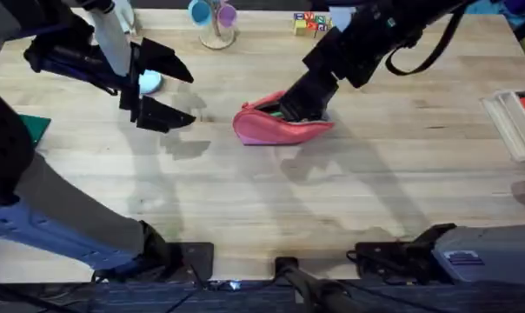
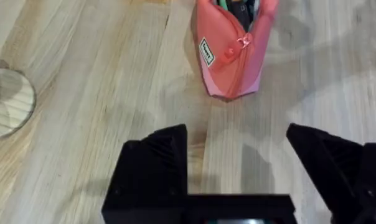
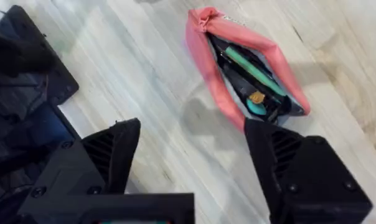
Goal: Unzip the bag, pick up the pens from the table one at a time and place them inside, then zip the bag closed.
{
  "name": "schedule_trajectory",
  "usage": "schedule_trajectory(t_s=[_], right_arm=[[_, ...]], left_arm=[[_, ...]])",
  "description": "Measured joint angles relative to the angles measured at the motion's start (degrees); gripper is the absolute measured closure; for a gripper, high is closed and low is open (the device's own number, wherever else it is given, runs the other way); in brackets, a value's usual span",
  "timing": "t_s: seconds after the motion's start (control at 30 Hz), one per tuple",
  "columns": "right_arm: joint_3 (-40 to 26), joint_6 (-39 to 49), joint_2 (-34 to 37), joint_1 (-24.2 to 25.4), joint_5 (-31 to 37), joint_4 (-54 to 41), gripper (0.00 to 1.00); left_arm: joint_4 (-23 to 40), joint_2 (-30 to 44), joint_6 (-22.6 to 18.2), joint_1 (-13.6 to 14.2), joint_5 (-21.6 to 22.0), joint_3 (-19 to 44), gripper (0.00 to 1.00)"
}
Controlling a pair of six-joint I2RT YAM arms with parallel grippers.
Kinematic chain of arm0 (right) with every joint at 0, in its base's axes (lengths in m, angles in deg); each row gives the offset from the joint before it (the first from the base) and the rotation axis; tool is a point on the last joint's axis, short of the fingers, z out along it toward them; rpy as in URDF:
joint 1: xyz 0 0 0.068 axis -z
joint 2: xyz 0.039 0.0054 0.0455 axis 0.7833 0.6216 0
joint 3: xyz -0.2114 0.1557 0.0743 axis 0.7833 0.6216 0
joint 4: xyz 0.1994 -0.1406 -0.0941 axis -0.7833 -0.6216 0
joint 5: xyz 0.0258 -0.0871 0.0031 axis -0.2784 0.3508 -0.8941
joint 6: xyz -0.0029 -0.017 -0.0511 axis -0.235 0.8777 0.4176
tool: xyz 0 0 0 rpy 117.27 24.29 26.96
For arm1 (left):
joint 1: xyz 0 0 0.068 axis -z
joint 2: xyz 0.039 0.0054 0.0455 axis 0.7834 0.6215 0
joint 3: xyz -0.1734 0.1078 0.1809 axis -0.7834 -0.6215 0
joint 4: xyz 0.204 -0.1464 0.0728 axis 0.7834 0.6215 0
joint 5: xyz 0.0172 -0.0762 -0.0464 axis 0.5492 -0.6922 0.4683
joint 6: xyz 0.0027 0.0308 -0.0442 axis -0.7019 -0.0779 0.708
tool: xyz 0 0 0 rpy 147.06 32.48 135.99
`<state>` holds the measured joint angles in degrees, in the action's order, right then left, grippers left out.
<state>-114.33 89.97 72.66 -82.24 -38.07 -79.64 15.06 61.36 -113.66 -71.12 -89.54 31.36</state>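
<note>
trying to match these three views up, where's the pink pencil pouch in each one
Overhead: the bag lies at centre, the right gripper just above it.
Left wrist: at the top edge, its closed end toward the camera, beyond the open left gripper.
Right wrist: upper centre, unzipped, a green pen inside.
Shared landmark: the pale plank table.

Pink-red bag (image 3: 208,59), green pen (image 3: 253,70), light wooden table (image 1: 332,200)
</note>
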Motion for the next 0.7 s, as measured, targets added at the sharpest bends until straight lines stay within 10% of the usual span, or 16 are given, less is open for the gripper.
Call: schedule_trajectory(t_s=[0.7], right_arm=[[-0.1,-4.1,6.5,0.0,-0.4,10.1,0.006]], left_arm=[[0.0,0.0,0.0,0.0,0.0,0.0,0.007]])
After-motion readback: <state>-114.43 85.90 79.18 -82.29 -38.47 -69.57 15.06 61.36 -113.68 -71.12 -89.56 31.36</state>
